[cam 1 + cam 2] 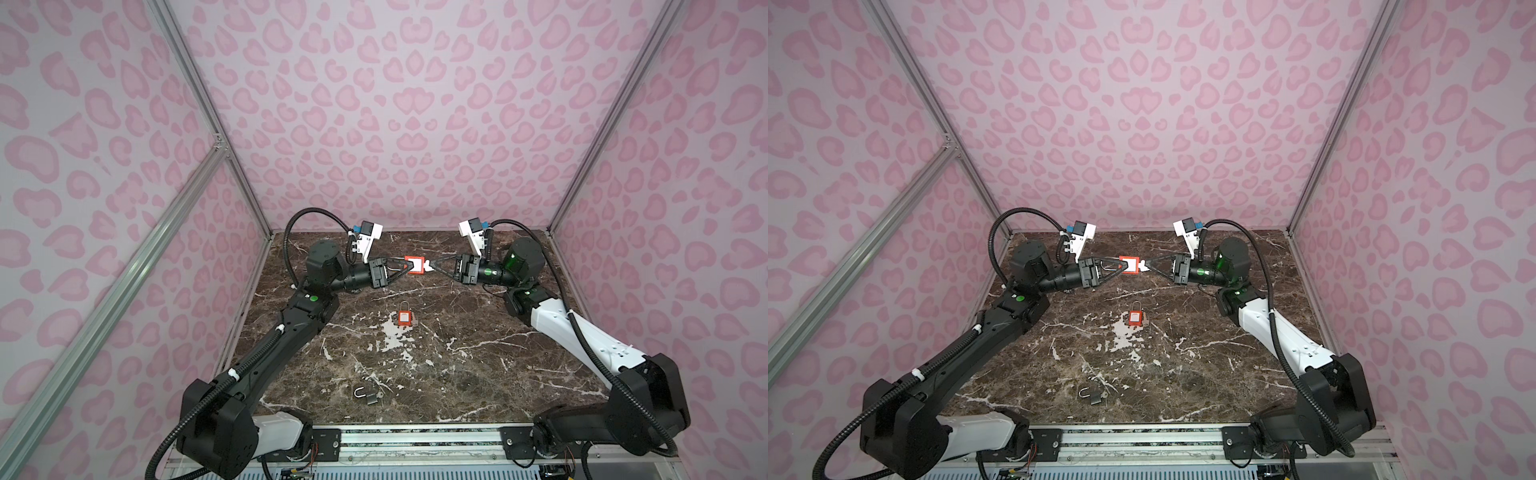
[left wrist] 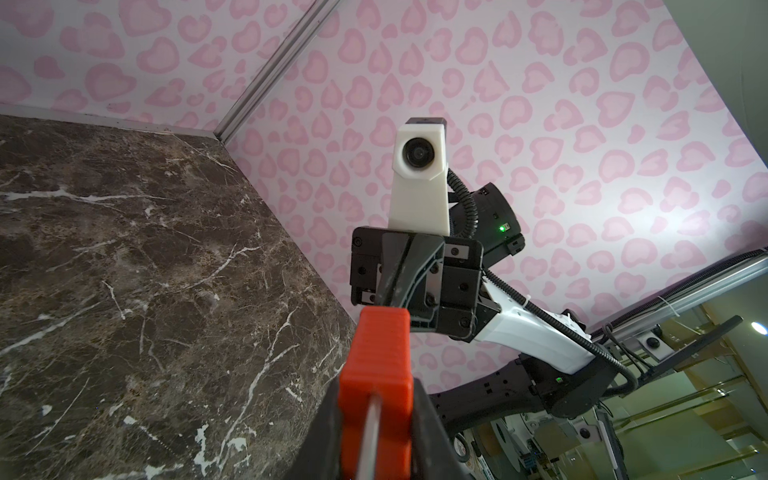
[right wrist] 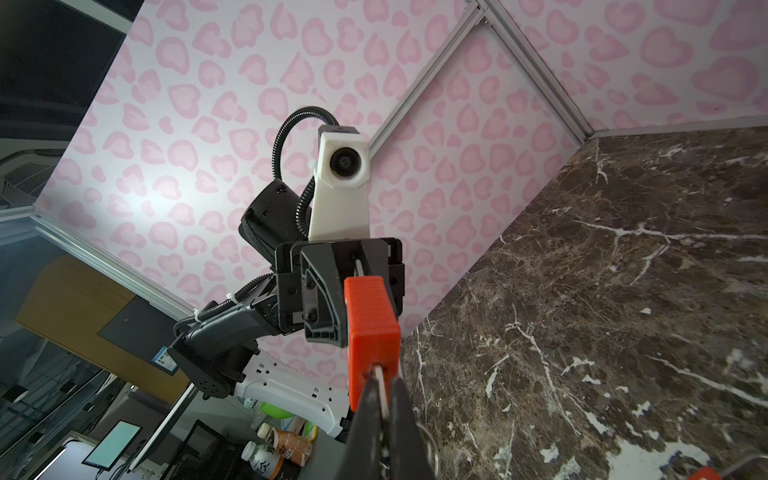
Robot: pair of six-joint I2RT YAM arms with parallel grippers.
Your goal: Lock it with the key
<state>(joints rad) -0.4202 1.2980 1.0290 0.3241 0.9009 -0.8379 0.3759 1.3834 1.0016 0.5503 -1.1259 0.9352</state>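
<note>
A red padlock hangs in the air above the far middle of the table, and both top views show it. My left gripper is shut on its body from the left. In the left wrist view the red body sits clamped between the black fingers, with the silver shackle pointing back into the gripper. My right gripper is shut on the key, whose blade enters the keyhole in the padlock's end face. A key ring hangs beside the jaws.
A second red padlock lies on the dark marble table at mid-table. A small dark padlock with a raised shackle lies near the front. Pink patterned walls and aluminium posts close in three sides.
</note>
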